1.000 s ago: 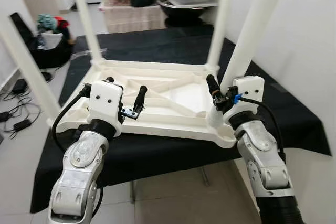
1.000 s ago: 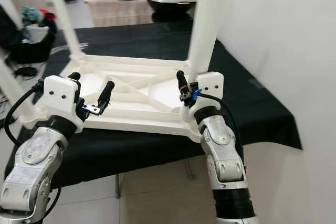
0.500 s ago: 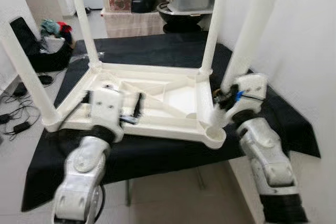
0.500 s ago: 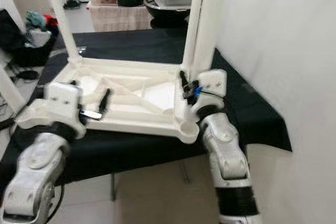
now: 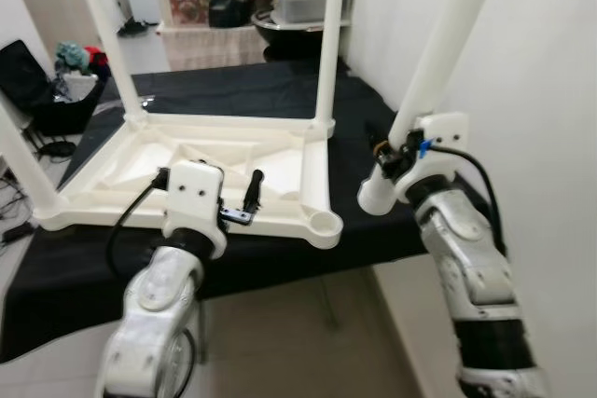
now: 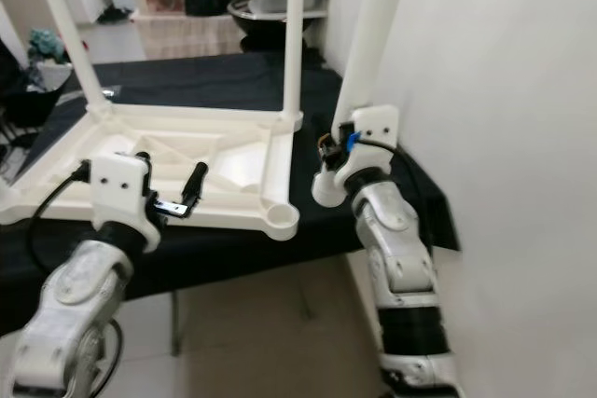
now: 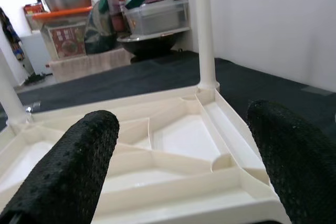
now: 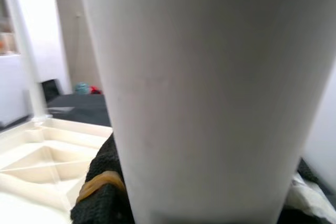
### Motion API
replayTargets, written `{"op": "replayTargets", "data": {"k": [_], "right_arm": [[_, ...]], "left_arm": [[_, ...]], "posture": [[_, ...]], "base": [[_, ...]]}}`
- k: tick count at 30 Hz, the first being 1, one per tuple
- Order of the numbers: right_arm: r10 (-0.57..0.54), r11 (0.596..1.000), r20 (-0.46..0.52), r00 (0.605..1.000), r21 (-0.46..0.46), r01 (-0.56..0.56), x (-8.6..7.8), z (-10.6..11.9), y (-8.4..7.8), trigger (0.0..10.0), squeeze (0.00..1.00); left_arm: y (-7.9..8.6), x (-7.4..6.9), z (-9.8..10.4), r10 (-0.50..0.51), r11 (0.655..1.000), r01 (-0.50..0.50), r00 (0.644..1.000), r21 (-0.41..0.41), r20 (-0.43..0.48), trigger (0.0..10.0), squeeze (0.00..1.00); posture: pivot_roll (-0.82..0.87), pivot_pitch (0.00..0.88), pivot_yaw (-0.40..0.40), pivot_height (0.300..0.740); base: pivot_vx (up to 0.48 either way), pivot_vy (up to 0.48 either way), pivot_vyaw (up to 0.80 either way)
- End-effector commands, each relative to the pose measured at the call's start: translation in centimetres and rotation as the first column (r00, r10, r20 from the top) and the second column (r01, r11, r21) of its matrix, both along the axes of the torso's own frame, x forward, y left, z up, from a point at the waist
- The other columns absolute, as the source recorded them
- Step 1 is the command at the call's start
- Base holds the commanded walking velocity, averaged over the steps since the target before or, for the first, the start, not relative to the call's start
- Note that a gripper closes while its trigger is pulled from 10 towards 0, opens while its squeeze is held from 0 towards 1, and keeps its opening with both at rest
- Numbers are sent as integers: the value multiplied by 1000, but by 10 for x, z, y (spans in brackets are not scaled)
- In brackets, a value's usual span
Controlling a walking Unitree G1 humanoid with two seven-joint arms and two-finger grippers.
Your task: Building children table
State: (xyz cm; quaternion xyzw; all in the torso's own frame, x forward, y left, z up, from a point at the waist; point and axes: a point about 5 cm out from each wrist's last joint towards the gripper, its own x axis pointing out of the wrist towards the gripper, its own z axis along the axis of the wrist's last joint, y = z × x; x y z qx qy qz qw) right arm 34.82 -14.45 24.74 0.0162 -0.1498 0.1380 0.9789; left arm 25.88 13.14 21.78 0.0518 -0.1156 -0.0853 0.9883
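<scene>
Right pincer (image 5: 385, 157): clenched on loose table leg (image 5: 437, 62), held off worktop's (image 5: 233, 90) right edge;
Left pincer (image 5: 250, 195): released, above upturned tabletop (image 5: 201, 160).

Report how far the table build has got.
Done: three white legs stand in the upturned tabletop on the black cloth, one at the far right corner. In hand: the right gripper is shut on the fourth leg, held off to the tabletop's right. Left: the near right corner socket is empty and needs that leg. The left gripper is open over the near edge.
</scene>
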Motion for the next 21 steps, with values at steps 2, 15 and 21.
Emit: {"op": "replayTargets", "data": {"k": [2,15,21], "right_arm": [[69,997,1,998,35,-69,12,5,9,10000,0],[45,996,-17,999,83,-44,52,24,9,10000,0],[89,994,-14,996,61,-88,60,35,-1,10000,0]], "left_arm": [[-3,-6,-6,-6,1000,6,999,-20,-33,10000,0],[-22,-25,-7,-60,997,56,996,-55,-64,10000,0],[-24,-31,-6,-68,996,63,995,-68,-70,10000,0]], "posture": [[80,78,-48,740],[96,171,-74,740],[100,206,-72,740]], "base": [[0,0,0],[0,0,62],[0,0,0]]}}
